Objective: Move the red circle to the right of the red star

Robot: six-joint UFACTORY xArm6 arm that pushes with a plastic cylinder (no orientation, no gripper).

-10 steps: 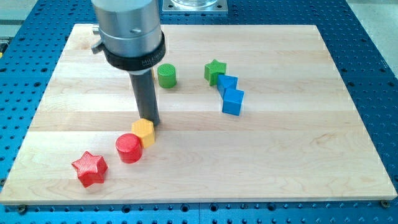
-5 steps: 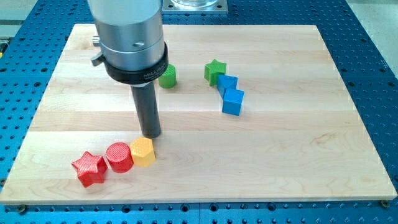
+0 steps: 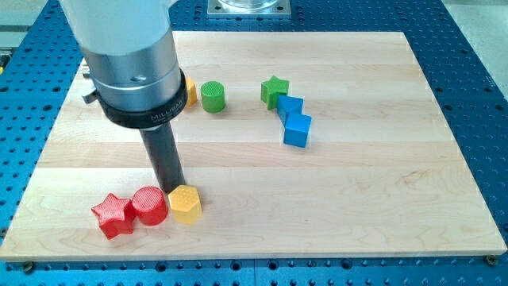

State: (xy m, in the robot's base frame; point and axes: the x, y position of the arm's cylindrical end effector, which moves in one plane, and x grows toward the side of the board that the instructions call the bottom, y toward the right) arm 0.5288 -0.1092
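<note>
Camera view, single frame; all places given relative to the red star [image 3: 113, 215].

- Red star: lies on the wooden board [image 3: 381, 199], near the board's lower-left corner.
- Red circle [image 3: 148, 206]: a short cylinder just to the view's right of the red star, touching it or very nearly so.
- Yellow hexagon block [image 3: 185, 205]: next beyond the red circle on the star's right, touching the circle; the three make a short row.
- My tip [image 3: 172, 191]: lower end of the dark rod, standing right of the star and slightly toward the view's top, just behind the gap between red circle and yellow hexagon, against the hexagon's upper-left edge. The arm ends in a bare rod; nothing is clasped or held.
- Arm housing [image 3: 135, 67]: large grey cylinder with black collar, toward the view's top from the star.
- Yellow-orange block [image 3: 190, 92]: far above and right of the star, mostly hidden by the housing; shape cannot be told.
- Green cylinder [image 3: 213, 97]: up and right of the star, just beyond the yellow-orange block.
- Green star [image 3: 275, 91]: further right.
- A blue triangle block and a blue cube: furthest right of the star, touching each other, the upper one against the green star.
</note>
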